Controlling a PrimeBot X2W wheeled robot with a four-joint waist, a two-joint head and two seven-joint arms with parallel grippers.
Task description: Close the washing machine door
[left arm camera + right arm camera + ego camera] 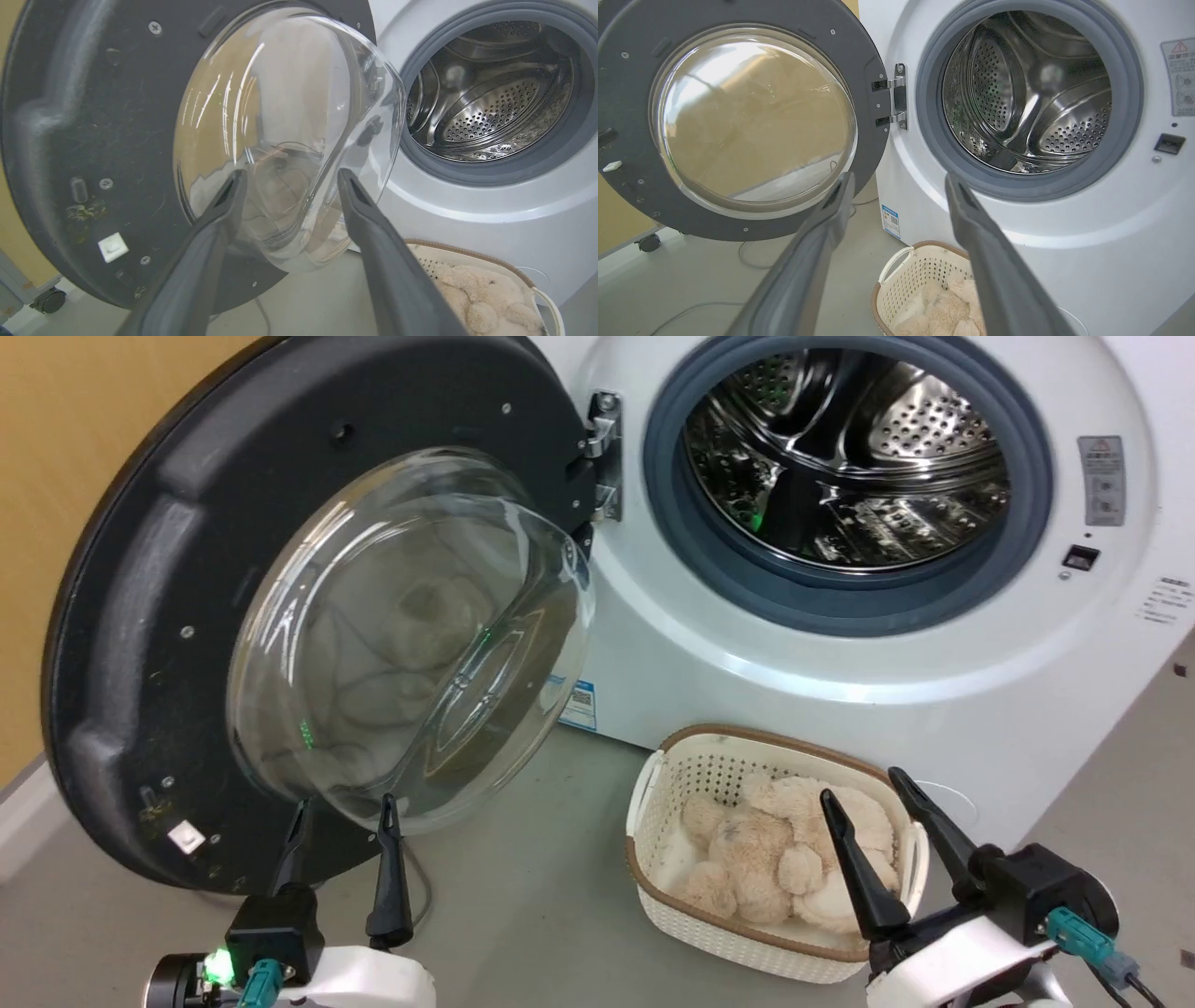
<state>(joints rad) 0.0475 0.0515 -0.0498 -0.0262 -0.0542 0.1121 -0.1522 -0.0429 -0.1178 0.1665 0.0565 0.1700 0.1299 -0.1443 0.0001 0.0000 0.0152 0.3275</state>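
Head view: washing machine door (121,644) open, inner face toward robot; left gripper (345,801), right gripper (861,784) apart, apparently empty.

We see the washing machine door (121,616) with a matt, dust-flecked black plastic rim around a glossy clear glass bowl (411,644) and a bright metal hinge (605,448) — beside the washing machine (747,653), whose shell is smooth glossy white, gasket (840,607) matt grey rubber and drum (924,429) shiny perforated steel.
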